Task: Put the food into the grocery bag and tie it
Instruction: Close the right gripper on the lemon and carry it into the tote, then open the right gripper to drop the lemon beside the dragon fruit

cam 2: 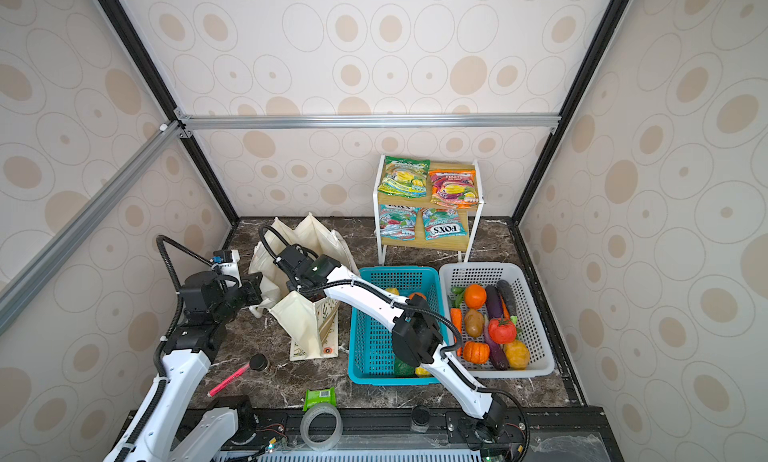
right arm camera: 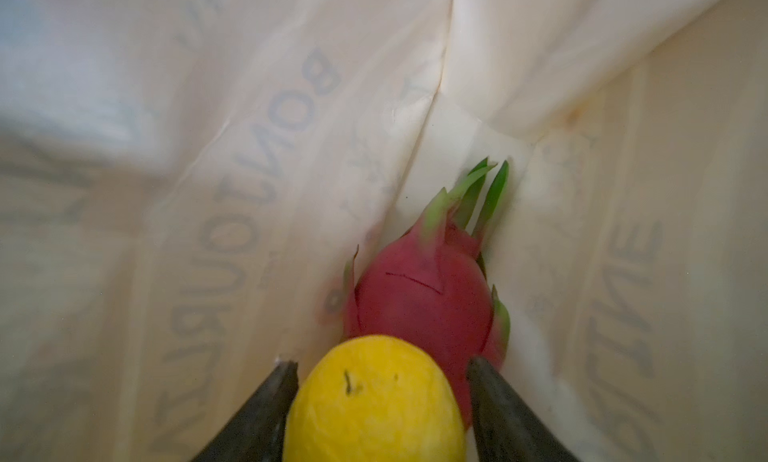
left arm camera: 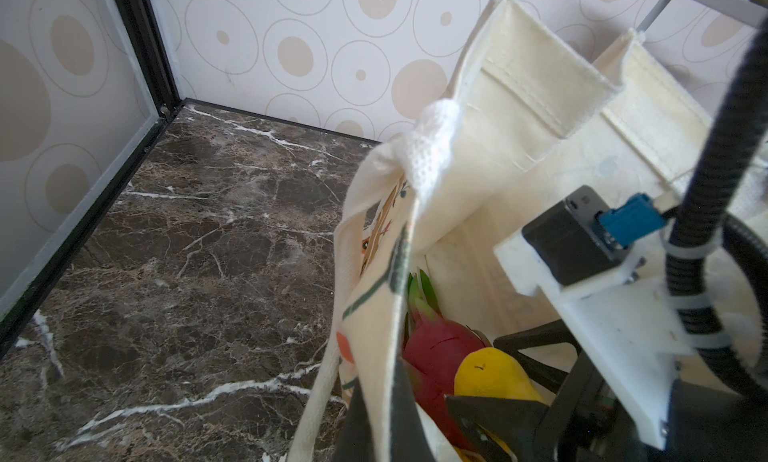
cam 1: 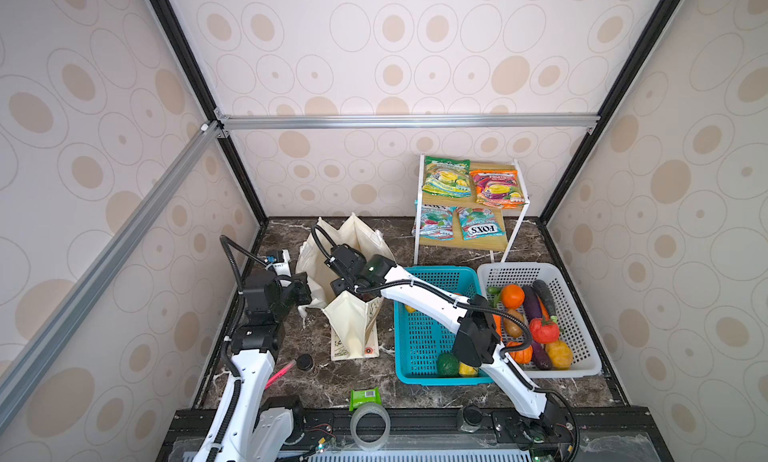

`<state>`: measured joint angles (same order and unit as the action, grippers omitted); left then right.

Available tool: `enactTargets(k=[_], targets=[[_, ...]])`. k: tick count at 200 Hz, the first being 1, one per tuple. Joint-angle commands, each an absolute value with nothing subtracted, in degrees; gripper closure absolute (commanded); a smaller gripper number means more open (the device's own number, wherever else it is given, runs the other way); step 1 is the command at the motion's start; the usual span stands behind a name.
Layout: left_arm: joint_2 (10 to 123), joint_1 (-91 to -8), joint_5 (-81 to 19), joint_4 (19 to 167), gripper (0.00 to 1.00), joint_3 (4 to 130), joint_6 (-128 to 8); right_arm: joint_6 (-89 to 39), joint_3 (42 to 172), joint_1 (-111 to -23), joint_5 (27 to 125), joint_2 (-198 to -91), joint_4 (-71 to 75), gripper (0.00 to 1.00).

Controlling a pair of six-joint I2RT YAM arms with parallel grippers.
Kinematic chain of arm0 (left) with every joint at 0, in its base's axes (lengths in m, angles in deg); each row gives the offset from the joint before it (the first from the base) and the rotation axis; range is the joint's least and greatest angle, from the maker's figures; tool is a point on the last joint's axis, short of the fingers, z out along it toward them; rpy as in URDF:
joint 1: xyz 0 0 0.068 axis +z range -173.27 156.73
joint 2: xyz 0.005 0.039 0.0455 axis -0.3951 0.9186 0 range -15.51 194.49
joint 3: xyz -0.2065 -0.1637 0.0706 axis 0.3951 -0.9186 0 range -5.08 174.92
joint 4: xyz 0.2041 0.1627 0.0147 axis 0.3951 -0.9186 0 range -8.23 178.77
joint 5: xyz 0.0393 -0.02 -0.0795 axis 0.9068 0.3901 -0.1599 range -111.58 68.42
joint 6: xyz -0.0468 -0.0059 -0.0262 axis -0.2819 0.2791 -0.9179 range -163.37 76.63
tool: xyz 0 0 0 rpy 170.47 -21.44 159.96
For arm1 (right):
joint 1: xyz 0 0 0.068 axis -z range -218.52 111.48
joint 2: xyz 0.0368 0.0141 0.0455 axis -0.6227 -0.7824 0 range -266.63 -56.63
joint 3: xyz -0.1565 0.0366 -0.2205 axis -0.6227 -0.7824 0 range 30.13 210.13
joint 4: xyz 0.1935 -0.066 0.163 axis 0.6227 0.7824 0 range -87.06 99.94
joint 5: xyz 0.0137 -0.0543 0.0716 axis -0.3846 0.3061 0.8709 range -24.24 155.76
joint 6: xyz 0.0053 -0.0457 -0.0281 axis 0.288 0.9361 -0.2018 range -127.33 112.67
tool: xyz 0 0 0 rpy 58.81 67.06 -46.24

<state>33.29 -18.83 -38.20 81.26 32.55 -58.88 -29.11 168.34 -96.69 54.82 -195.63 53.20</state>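
The cream grocery bag (cam 1: 353, 239) (cam 2: 307, 235) stands open at the back left of the table. My left gripper (left arm camera: 384, 422) (cam 1: 305, 291) is shut on the bag's left rim, holding it apart. My right arm reaches into the bag, and its fingers are hidden in both top views. In the right wrist view my right gripper (right arm camera: 382, 362) is open around a yellow lemon (right arm camera: 374, 401) (left arm camera: 490, 372), with a gap showing at one finger. The lemon lies against a pink dragon fruit (right arm camera: 419, 298) (left arm camera: 436, 347) on the bag's floor.
A blue basket (cam 1: 419, 356) and a white basket (cam 1: 582, 356) hold more toy produce at the right. Green (cam 1: 446, 177) and orange (cam 1: 496, 187) snack packets lie on a white rack behind. A tape roll (cam 1: 370, 426), green pack (cam 1: 364, 397) and pink pen (cam 1: 280, 372) lie in front.
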Motion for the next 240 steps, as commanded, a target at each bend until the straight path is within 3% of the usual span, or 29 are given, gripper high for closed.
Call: enactTargets(k=[1,14,25,106,177,221,229,240], targets=[[33.0,-19.0,-36.9,81.8,1.00,33.4,-57.4,-29.1,170.7,-96.5,55.9,-196.9,55.5,0.21],[32.9,-19.0,-37.1,82.0,1.00,33.2,-57.5,-28.6,171.5,-96.5,56.7,-195.8,55.7,0.13],[32.7,-19.1,-37.2,82.1,1.00,33.2,-57.5,-28.1,171.3,-96.8,56.8,-194.0,55.4,0.00],[32.0,-19.1,-36.3,82.1,1.00,33.1,-57.3,-25.6,169.8,-101.0,48.2,-178.6,54.9,0.00],[31.8,-19.2,-36.7,82.2,1.00,33.1,-57.4,-30.9,147.9,-97.3,41.8,-162.4,51.3,0.00],[31.7,-19.2,-36.6,82.2,1.00,33.2,-57.3,-36.5,137.7,-93.4,47.7,-163.6,47.9,0.27],[31.8,-19.2,-36.9,82.2,1.00,33.3,-57.3,-36.9,138.2,-93.2,49.1,-165.3,47.9,0.48],[31.9,-19.1,-36.7,82.6,1.00,33.5,-57.8,-37.1,139.7,-93.3,50.1,-166.9,48.7,0.68]])
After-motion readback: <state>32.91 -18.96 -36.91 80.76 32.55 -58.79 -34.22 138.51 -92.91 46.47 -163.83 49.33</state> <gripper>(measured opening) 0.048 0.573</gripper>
